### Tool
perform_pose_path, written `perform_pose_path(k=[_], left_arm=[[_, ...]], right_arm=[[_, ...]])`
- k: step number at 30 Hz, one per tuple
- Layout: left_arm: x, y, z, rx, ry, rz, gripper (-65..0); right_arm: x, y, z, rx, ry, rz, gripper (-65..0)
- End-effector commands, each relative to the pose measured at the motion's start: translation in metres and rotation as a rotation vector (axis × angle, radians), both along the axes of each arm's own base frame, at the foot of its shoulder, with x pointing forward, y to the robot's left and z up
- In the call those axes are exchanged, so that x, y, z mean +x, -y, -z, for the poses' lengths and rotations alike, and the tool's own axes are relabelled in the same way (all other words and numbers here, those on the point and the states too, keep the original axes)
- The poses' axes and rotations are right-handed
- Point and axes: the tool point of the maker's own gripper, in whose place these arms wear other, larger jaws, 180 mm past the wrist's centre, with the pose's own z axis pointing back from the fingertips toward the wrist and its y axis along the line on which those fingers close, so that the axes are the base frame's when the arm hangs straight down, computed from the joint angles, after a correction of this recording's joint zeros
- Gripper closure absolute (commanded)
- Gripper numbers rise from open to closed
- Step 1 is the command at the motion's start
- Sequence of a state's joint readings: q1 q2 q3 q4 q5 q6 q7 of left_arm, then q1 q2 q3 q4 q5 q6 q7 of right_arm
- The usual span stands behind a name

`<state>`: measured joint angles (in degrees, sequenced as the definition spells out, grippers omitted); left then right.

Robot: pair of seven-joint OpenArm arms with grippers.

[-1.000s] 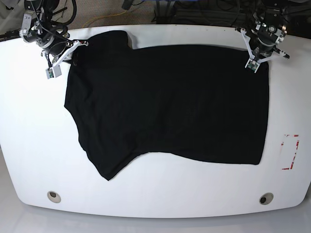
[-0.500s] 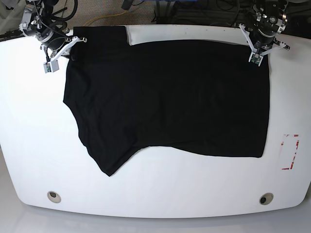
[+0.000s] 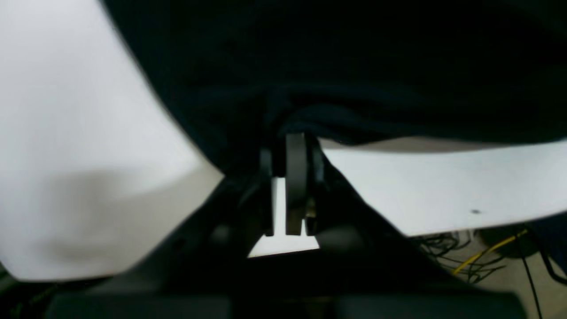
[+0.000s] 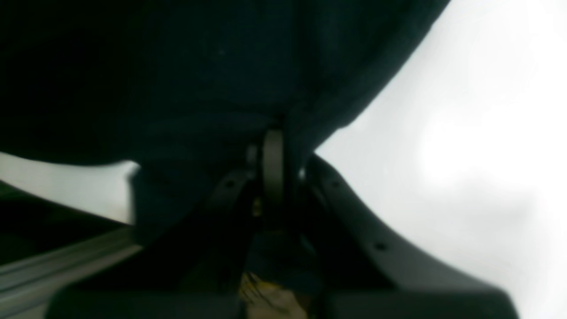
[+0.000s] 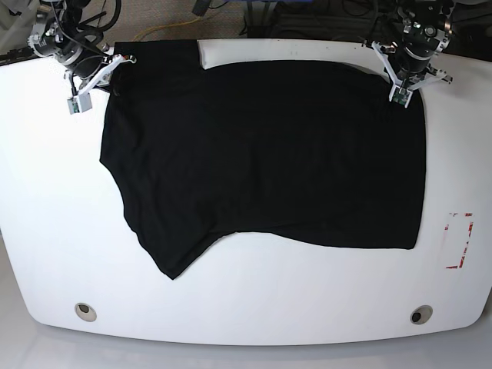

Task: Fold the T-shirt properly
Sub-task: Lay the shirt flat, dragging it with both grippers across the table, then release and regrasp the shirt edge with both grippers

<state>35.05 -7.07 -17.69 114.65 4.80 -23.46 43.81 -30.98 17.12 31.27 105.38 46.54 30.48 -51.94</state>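
The table (image 5: 277, 307) lies beneath the shirt (image 5: 261, 154), which spreads between both grippers and out in front of them. The left gripper (image 3: 283, 181) is closed on its edge; the right gripper (image 4: 281, 164) also pinches cloth.

On the 1 white table (image 5: 307, 307): 1 black T-shirt (image 5: 269, 154), 2 round metal discs (image 5: 85, 312) near its front corners, 1 red broken-line marking (image 5: 459, 241) by its side; 2 grippers (image 5: 405, 84) at its far edge.
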Motion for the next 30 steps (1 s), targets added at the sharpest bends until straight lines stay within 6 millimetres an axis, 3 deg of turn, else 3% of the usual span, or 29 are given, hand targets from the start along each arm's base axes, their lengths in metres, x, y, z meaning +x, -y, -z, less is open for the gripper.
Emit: perform_pose_path(k=[1,6,16,22,27,30], left_arm=[[0.016,0.006,-0.013,-0.017,0.081,0.009,0.0],[0.042,0.012,-0.030,-0.071,0.233,-0.026,0.0],[0.086,0.013,-0.057,-0.080,0.360,-0.034,0.0],[0.123,0.005,-0.076,-0.059,0.414,-0.052,0.0],[0.145,-0.016,-0.089,0.000,0.396,-0.073,0.0],[0.151,-0.020,-0.087,-0.001,0.384,-0.083,0.0]], right_arm=[[0.014,0.008,-0.024,0.018,0.091,0.018,0.0],[0.037,0.003,-0.042,0.062,0.173,0.018,0.0],[0.077,0.003,-0.068,0.063,0.289,0.010,0.0],[0.108,-0.009,-0.061,0.117,0.295,-0.010,0.0],[0.135,-0.005,-0.055,0.068,0.292,-0.009,0.0],[0.151,0.001,-0.052,0.053,0.288,0.007,0.0]])
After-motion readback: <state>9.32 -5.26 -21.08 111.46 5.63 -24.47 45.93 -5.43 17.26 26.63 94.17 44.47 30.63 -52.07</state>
